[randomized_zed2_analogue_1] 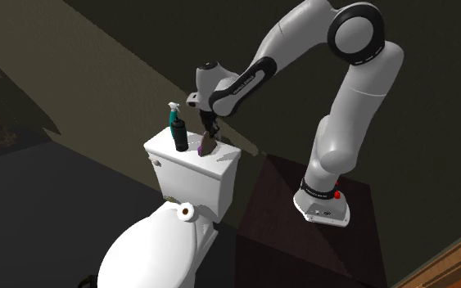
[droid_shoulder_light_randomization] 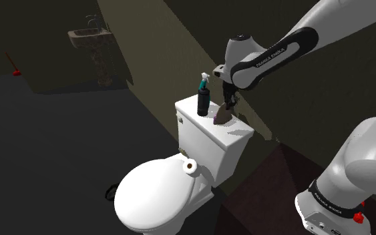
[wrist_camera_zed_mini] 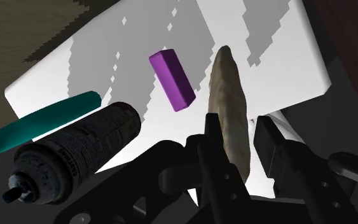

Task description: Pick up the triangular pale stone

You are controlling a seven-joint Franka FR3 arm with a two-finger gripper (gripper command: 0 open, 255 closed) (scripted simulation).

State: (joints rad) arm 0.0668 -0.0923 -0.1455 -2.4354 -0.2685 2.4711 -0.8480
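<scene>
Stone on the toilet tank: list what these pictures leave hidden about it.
Wrist view: the stone has its near end hidden behind the gripper.
Shoulder view: its triangular outline is shadowed and partly covered by the gripper.
Wrist view: the spray bottle has a label too small to read.

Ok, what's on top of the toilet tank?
A spray bottle, a purple block and the stone, upright at the gripper. The gripper hides part of the stone.
</scene>
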